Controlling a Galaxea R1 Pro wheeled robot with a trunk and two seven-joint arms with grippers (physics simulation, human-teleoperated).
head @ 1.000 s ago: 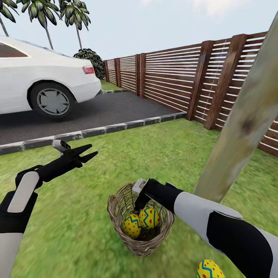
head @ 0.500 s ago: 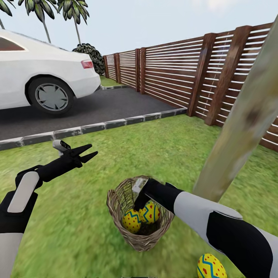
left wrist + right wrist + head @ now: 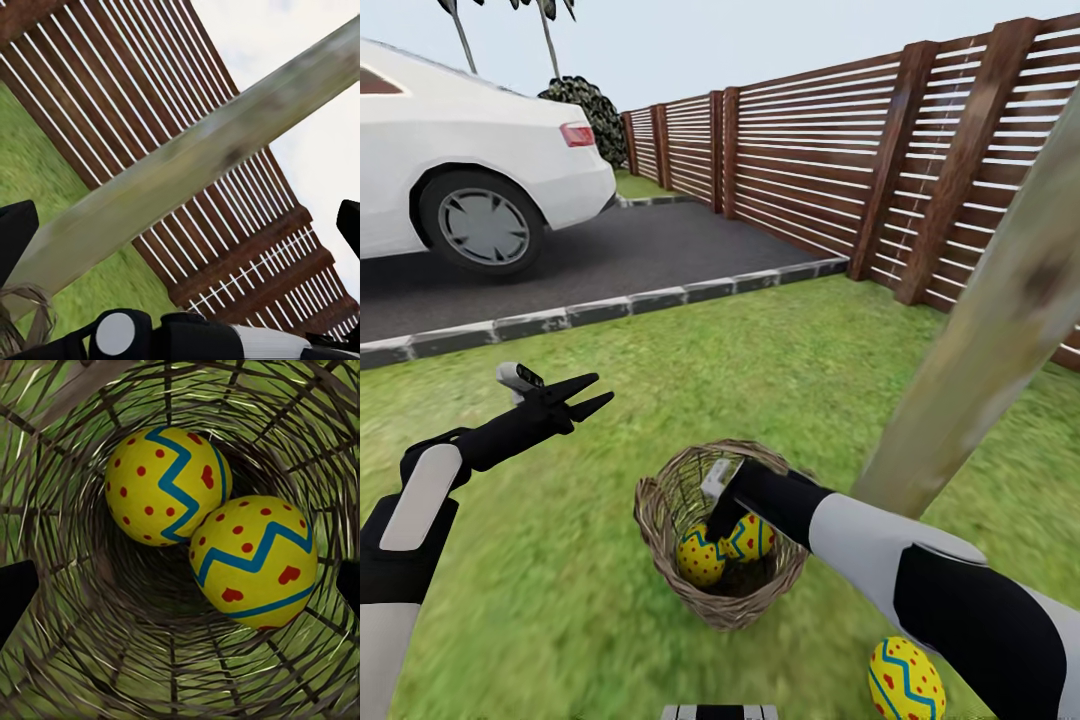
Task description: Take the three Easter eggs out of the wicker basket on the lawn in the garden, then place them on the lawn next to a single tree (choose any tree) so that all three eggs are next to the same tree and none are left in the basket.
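**Second egg: reaching into the basket**

Nearest the robot, one yellow Easter egg with red dots and blue zigzag bands (image 3: pixel 905 681) already lay on the patchy green lawn (image 3: pixel 780 370), close to the foot of the pale grey-green mottled tree trunk (image 3: pixel 980 350). That left two to fetch, so by my reading the task was about a third done.

Just beyond it, the right end effector (image 3: pixel 722 520) hung inside the mouth of the small round brown woven-twig basket (image 3: pixel 660 510), its black fingertips (image 3: pixel 15 592) spread wide at either edge of the wrist view and gripping nothing. Below them the two remaining eggs sat touching on the dark bottom: one egg (image 3: pixel 166 484) deeper in, the other egg (image 3: pixel 255 561) nearer the wall.

To do this step well, I judged the arm should centre over a single egg, not the seam between the pair, descend until the fingers straddled its widest part, and close gently. The shells looked smooth and rounded, so an off-centre pinch could squirt an egg aside. The open weave could also snag a fingertip or tip the light basket, so a straight vertical lift seemed wise.

Further out, the left end effector (image 3: pixel 588 392) hovered over the grass with its jaws parted and empty, well apart from the basket.
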